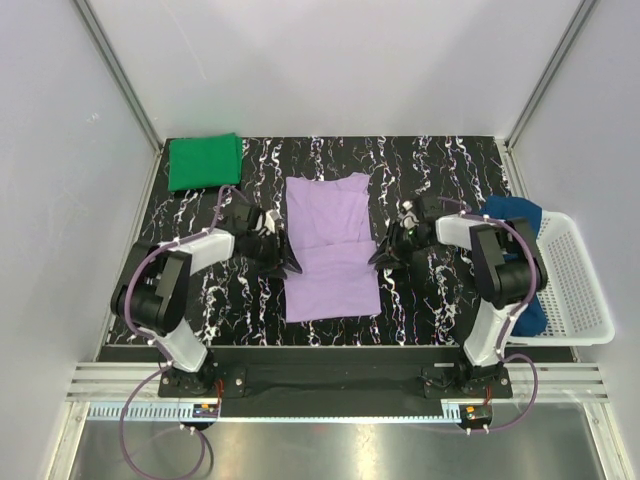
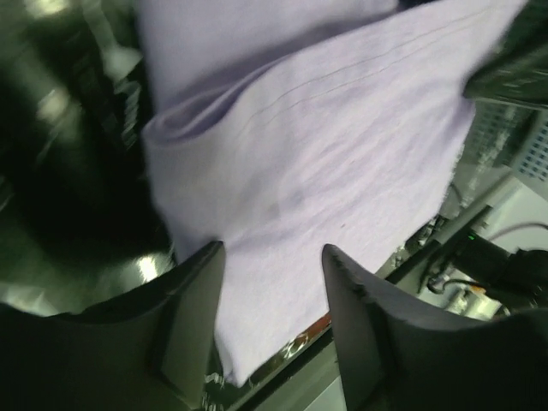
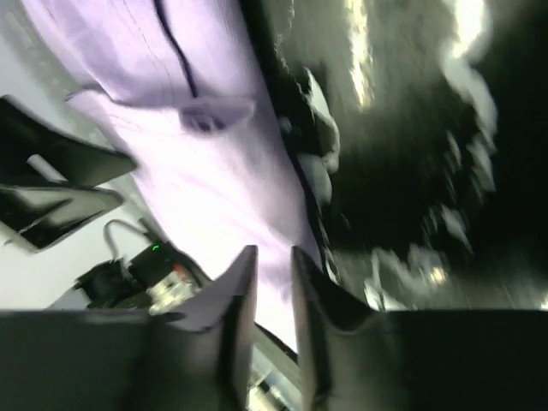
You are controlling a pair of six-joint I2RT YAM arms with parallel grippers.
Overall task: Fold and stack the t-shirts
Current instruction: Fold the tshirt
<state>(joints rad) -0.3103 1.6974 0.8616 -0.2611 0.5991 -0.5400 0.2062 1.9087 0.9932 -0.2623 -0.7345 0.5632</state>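
Two black-and-white arms with purple cables

The left arm (image 1: pixel 165 290), at lower left of the top view, and the right arm (image 1: pixel 505 275), at lower right, have white shells over black joints, and a thin purple cable loops along each one down to its black base. The left gripper (image 1: pixel 288 260) and right gripper (image 1: pixel 382 255) are black; in the wrist views their fingers (image 2: pixel 184 334) are dark, flat and tapered.

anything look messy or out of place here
The dark blue t-shirt hangs crumpled over the left rim of the white basket, unfolded. The green t-shirt is folded, and the lavender t-shirt lies flat.
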